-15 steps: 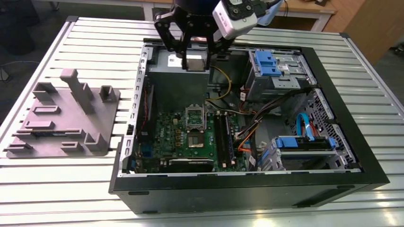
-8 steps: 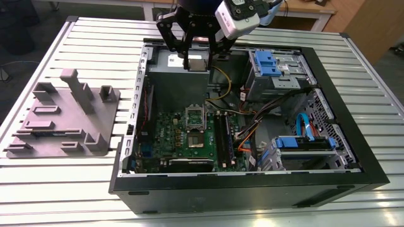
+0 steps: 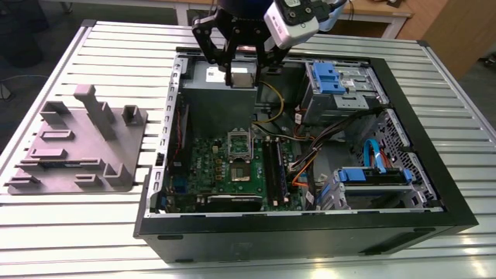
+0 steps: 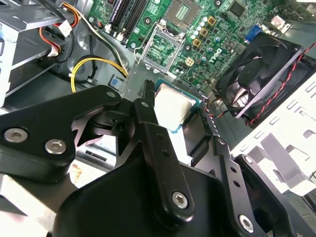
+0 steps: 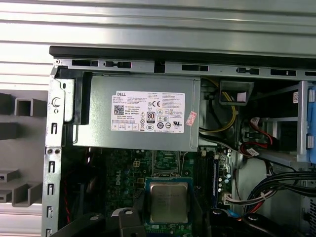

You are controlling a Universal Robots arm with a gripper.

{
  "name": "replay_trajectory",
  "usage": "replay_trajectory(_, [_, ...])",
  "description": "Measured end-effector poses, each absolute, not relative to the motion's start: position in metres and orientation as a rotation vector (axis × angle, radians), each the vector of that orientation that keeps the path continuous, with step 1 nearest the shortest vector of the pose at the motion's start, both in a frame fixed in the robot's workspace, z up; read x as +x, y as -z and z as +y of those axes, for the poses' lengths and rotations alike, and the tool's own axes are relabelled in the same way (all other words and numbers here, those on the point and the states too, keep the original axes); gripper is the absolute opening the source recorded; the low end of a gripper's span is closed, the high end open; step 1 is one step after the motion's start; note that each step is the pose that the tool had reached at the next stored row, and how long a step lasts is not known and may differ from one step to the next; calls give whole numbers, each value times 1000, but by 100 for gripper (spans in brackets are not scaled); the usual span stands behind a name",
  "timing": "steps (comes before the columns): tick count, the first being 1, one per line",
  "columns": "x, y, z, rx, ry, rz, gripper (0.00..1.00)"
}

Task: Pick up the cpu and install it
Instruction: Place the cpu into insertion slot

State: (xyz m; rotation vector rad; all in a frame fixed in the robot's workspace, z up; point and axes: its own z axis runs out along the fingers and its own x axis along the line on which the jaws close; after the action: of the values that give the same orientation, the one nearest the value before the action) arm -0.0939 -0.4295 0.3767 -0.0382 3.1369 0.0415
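The gripper [image 3: 243, 71] hangs over the open case [image 3: 310, 229], its fingers [image 4: 148, 116] closed on two opposite edges of the cpu [image 3: 241, 79]. In both wrist views the cpu [image 4: 175, 106] [image 5: 169, 201] sits flat with its metal top up. Its other two edges are free and it is clear of the parts beneath it.

It is not yet in the socket [image 3: 238, 172]. In the exterior view it is held beyond the socket, over the edge of the power supply [image 3: 217, 99] that faces the socket. The socket is uncovered. Its hinged frame [image 3: 238, 144] is folded open and lies between the socket and the power supply, so the room straight above the socket is open.

On the exterior view's right of the socket, memory sticks [image 3: 273, 168] run close alongside, with loose cables [image 3: 310, 154] beyond them. A yellow cable [image 3: 269, 99] loops farther from the socket, just beside the gripper. In the second wrist view a black fan [image 4: 261, 74] stands to one side of the socket [image 4: 185, 7], apart from it.

A grey fixture plate [image 3: 78, 145] lies outside the case on the slatted table [image 3: 101, 52], well apart from the socket, on the exterior view's left.
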Motion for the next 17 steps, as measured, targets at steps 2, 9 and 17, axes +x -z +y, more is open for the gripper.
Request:
replay_trajectory(2, [-94,-376,-430,-38,-42,3137,47])
replay_trajectory(9, [-94,-375,-430,-38,-41,3137,47])
replay_trajectory(17, [-94,-372,-431,-38,-42,3137,47])
